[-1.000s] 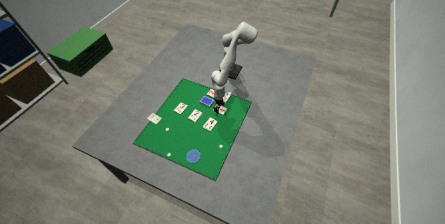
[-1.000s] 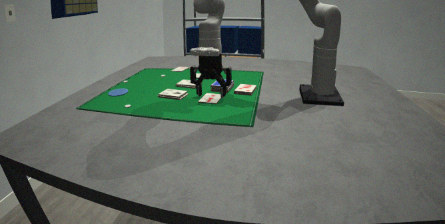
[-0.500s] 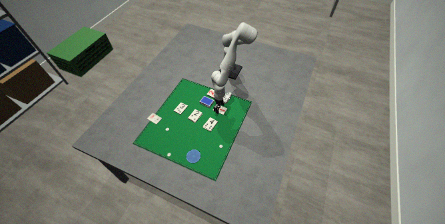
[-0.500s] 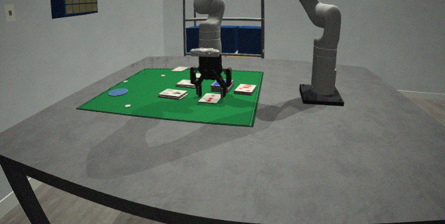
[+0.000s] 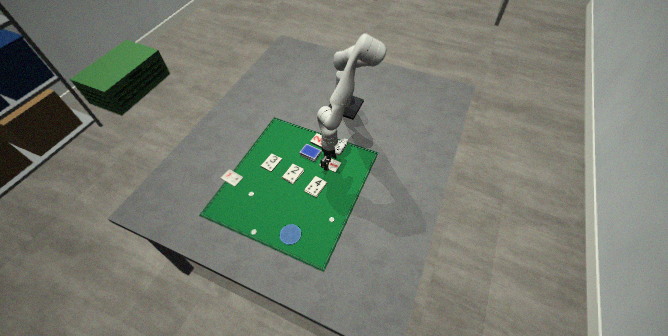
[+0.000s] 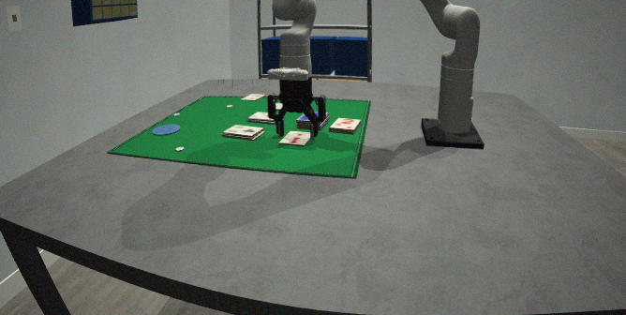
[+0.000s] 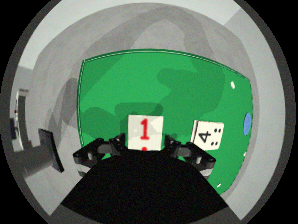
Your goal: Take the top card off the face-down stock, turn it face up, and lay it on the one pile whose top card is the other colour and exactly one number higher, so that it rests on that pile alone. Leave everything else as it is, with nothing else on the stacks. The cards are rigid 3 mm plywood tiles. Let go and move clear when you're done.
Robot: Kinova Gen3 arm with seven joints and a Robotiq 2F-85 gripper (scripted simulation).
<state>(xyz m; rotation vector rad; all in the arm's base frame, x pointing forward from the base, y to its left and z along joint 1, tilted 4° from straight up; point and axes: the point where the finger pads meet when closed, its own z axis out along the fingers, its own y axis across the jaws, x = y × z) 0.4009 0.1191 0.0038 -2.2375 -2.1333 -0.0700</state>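
Note:
My gripper (image 5: 326, 163) (image 6: 296, 135) (image 7: 144, 139) is open, pointing down, its fingertips on either side of a face-up red 1 card (image 5: 335, 165) (image 6: 291, 142) (image 7: 145, 125), low over it. The card lies flat on the green mat. The blue-backed stock (image 5: 310, 152) (image 6: 305, 120) stands beside it, partly behind a finger in the exterior view. The piles in a row show a black 3 (image 5: 271, 162), a black 2 (image 5: 292, 173) and a black 4 (image 5: 315, 186) (image 6: 243, 131) (image 7: 207, 135). A red 2 pile (image 5: 316, 139) (image 6: 345, 125) lies behind the stock, partly hidden by the arm in the top view.
A pale card with red marks (image 5: 231, 177) (image 6: 253, 97) lies across the mat's far left edge. A blue disc (image 5: 290, 234) (image 6: 166, 129) (image 7: 247, 124) and small white discs lie on the green mat (image 5: 230, 210). The arm's black base plate (image 6: 452, 138) stands on the grey table.

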